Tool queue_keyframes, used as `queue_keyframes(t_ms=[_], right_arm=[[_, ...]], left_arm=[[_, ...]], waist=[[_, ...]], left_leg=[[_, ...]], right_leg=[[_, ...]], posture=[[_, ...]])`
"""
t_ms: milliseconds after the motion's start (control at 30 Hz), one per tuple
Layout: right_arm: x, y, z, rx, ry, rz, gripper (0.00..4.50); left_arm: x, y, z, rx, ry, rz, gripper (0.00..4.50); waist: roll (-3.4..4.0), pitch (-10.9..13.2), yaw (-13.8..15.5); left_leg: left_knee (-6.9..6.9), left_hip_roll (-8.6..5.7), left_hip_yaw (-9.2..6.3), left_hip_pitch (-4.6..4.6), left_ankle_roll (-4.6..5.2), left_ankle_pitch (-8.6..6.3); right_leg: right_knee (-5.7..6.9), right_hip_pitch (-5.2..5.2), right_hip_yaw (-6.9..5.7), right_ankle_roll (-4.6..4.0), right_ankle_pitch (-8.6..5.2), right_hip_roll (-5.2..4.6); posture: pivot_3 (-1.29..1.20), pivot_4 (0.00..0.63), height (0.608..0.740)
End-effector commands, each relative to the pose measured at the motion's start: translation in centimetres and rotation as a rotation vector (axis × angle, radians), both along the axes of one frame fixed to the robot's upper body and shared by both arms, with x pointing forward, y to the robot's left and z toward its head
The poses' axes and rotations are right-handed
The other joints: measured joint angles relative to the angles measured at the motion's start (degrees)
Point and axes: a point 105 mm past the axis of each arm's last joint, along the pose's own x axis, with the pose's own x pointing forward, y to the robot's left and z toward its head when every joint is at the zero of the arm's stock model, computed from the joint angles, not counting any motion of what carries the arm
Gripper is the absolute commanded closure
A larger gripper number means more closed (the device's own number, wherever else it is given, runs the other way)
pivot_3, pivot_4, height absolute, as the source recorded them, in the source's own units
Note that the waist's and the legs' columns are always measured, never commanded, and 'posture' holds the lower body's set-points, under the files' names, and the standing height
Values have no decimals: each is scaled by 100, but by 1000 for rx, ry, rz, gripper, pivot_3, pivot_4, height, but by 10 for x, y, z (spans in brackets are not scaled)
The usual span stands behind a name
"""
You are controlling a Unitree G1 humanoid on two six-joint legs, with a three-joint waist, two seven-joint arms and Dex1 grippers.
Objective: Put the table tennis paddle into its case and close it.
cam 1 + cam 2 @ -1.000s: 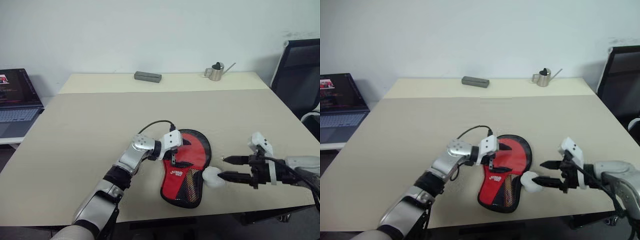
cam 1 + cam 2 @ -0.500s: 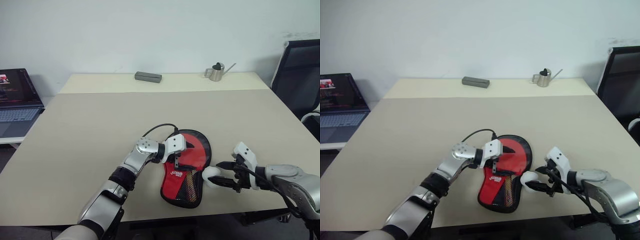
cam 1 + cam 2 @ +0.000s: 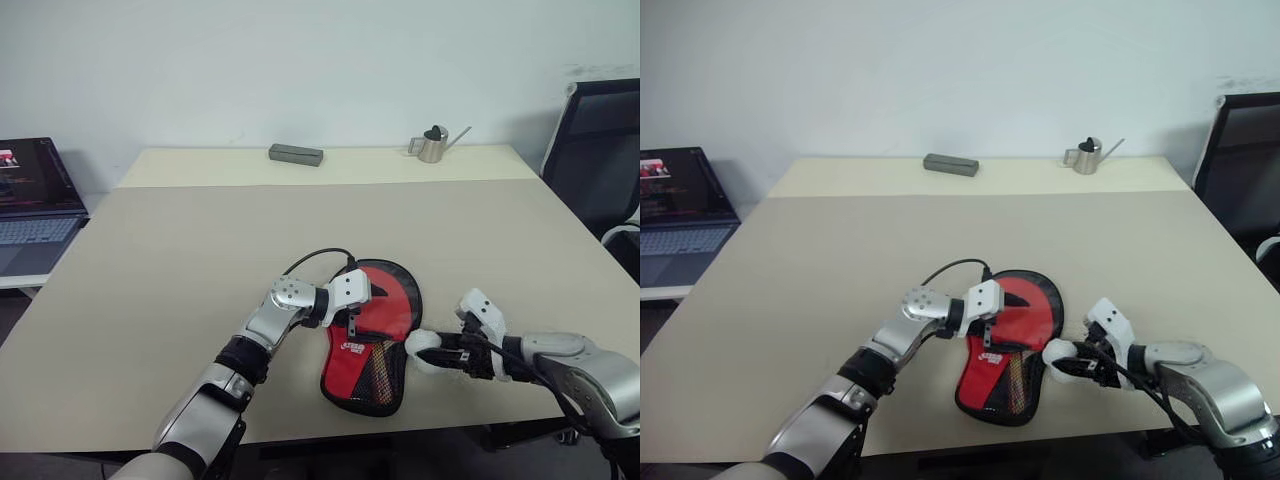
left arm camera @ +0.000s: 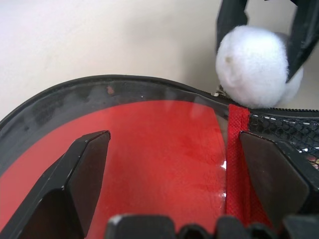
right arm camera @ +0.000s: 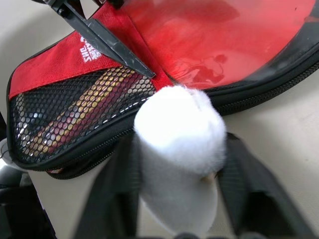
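1. The case (image 3: 371, 335) lies flat on the surface (image 3: 200, 260) just in front of me, its red panel up; through its mesh pocket I see the striped handle of the table tennis paddle (image 5: 75, 109), so the paddle is already inside.
2. My left end effector (image 3: 350, 322) rests on the red panel with its fingers spread wide, gripping nothing; I judge it is pinning the case down.
3. My right end effector (image 3: 447, 350) sits just beside the case's edge, its two fingers on either side of the white charm (image 4: 256, 64) on the zipper; I cannot tell whether they have it pinched yet.
4. The step in hand is closing: once the charm is firmly gripped, pull it along the zip track while the left holds the case.
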Motion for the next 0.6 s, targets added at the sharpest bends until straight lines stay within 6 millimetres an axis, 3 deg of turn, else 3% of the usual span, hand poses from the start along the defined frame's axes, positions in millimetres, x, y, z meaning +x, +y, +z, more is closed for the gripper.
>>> queue_keyframes(t_ms=[33,67,167,367,600], right_arm=[[-8,-7,12,-24,-20,36,3595],[-11,-9,13,-34,-17,47,3956],[-16,-13,15,-54,-11,73,4427],[-21,-6,15,-53,-6,129,4457],[-36,26,5,-55,15,311,4457]], left_arm=[[-4,0,-5,21,-4,-16,0],[-4,0,-6,22,-4,-17,0],[-5,-1,-7,26,-5,-21,0],[-9,-5,-14,43,-2,-31,0],[-16,-10,-23,61,17,-53,0]], waist=[[-2,-2,4],[-2,-3,6],[-3,-8,5],[-2,-12,12],[-5,-26,13]], left_leg=[[0,0,0,0,0,0],[0,0,1,0,0,0],[0,1,2,-1,0,0],[0,0,2,-1,0,0],[0,0,0,0,0,0]], right_leg=[[-1,0,0,0,0,0],[-1,0,0,0,0,0],[-2,4,0,0,0,0],[-3,7,-1,0,-1,0],[-5,7,-2,1,-1,0]], posture=[[0,150,740],[0,150,740],[0,150,740],[0,150,740],[0,150,740]])
